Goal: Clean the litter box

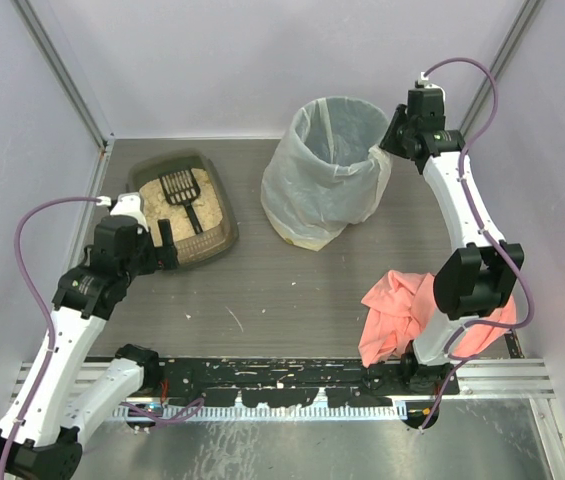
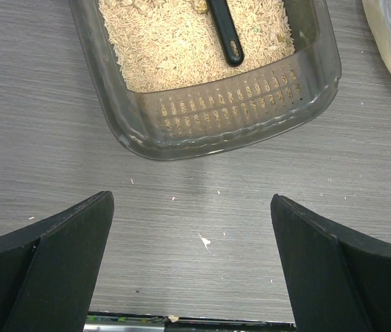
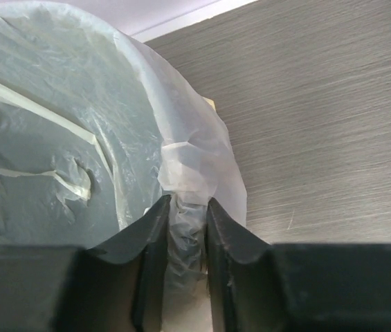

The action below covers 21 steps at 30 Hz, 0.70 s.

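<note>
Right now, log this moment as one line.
left claw open, short of litter box | right claw shut on bin bag | scoop in litter box

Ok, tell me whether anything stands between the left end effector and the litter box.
Nothing visible does. Only bare table with a few scattered specks lies between the open left end effector and the near wall of the litter box. The scoop lies inside, on the litter.

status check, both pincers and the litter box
Left pincer open, short of litter box. Right pincer shut on bin bag rim. Scoop lies in litter.
</note>
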Motion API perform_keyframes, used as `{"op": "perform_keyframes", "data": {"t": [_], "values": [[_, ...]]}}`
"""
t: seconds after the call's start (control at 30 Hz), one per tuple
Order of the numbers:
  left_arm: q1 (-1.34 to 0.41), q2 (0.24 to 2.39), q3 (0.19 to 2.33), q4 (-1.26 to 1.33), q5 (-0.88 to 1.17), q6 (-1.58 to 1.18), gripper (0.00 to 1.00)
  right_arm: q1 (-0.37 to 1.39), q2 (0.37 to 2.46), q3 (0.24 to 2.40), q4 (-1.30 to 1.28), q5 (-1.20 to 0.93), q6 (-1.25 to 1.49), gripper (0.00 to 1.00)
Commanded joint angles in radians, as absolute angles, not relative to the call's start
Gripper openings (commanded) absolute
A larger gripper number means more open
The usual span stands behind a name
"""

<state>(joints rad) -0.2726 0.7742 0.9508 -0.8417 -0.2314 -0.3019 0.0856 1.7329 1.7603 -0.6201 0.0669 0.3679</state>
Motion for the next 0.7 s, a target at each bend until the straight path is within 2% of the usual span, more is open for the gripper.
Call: {"op": "perform_keyframes", "data": {"t": [0.0,0.17,0.47,0.5,0.63,0.67], "values": [[-0.266,0.791,0.961,-0.795,-0.219,-0.296,0.98,0.099,1.751,1.848,-0.66,0.04,0.326,0.26],[-0.266,0.828,0.994,-0.815,-0.204,-0.316,0.98,0.117,1.765,1.88,-0.699,0.007,0.311,0.21],[-0.266,0.881,1.046,-0.819,-0.252,-0.384,0.98,0.196,1.767,1.878,-0.694,-0.009,0.321,0.24],[-0.265,0.886,1.047,-0.819,-0.262,-0.396,0.98,0.198,1.766,1.88,-0.69,-0.008,0.326,0.28],[-0.267,0.91,1.048,-0.815,-0.318,-0.442,0.98,0.198,1.745,1.889,-0.663,0.029,0.336,0.54],[-0.266,0.917,1.046,-0.813,-0.331,-0.455,0.98,0.198,1.736,1.898,-0.659,0.036,0.335,0.57]]}}
